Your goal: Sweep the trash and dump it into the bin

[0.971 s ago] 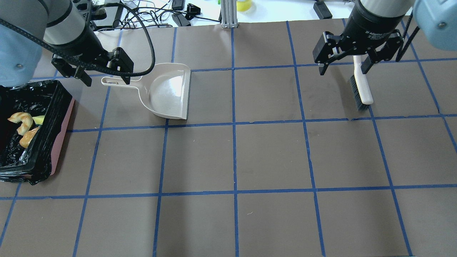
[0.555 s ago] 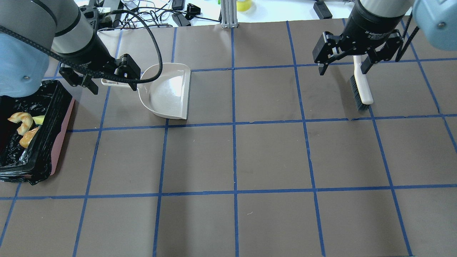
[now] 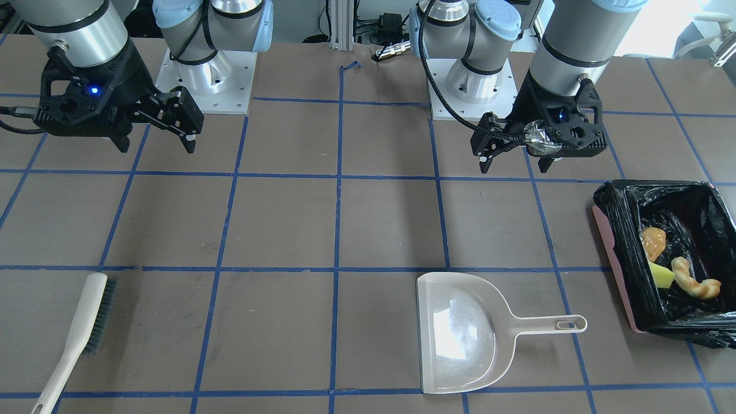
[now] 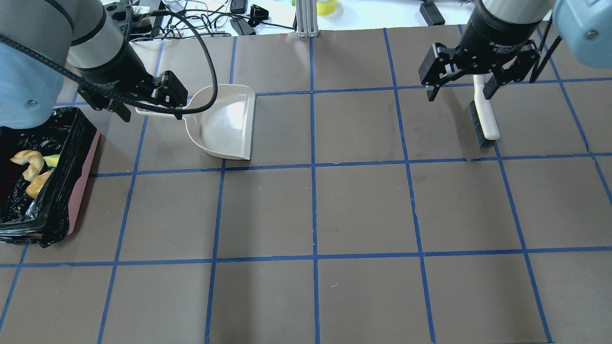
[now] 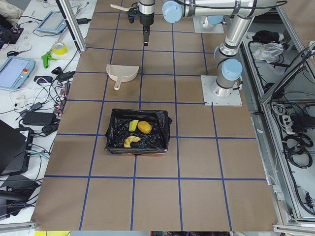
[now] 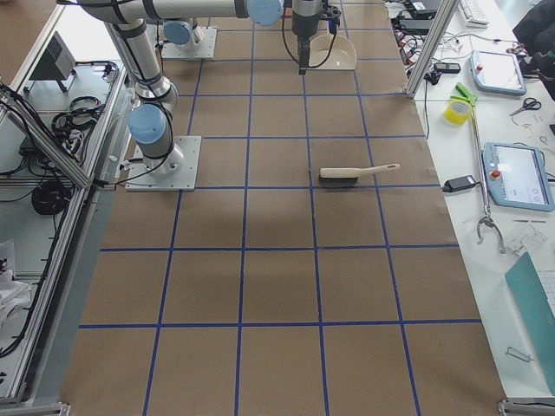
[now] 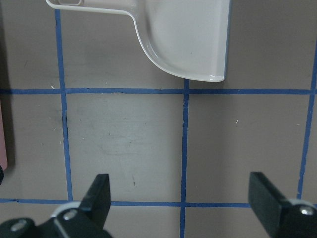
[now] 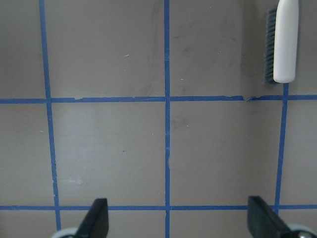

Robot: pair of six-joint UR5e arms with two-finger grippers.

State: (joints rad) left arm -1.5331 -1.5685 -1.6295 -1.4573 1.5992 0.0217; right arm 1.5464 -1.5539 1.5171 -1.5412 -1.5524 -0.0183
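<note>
The bin [image 4: 71,157], pink-sided with a black bag, stands at the table's left edge; it also shows in the front view [image 3: 624,253]. In it lie the amber wad [image 3: 652,241], the yellow-green block [image 3: 661,277] and the curled peel [image 3: 697,284]. The beige dustpan [image 4: 224,124] lies flat and empty. The white brush [image 4: 484,114] lies on the table. My left gripper [image 4: 152,113] is open and empty, high above bare table on my side of the dustpan. My right gripper [image 4: 459,93] is open and empty, high above bare table on my side of the brush.
Brown table mat with blue tape grid. Cables and small devices lie beyond the far edge [image 4: 210,19]. An aluminium post [image 4: 306,19] stands at the far middle. The arm bases [image 3: 207,75] sit on the robot's side.
My left gripper has barely moved. The right arm, dustpan and brush have not moved.
</note>
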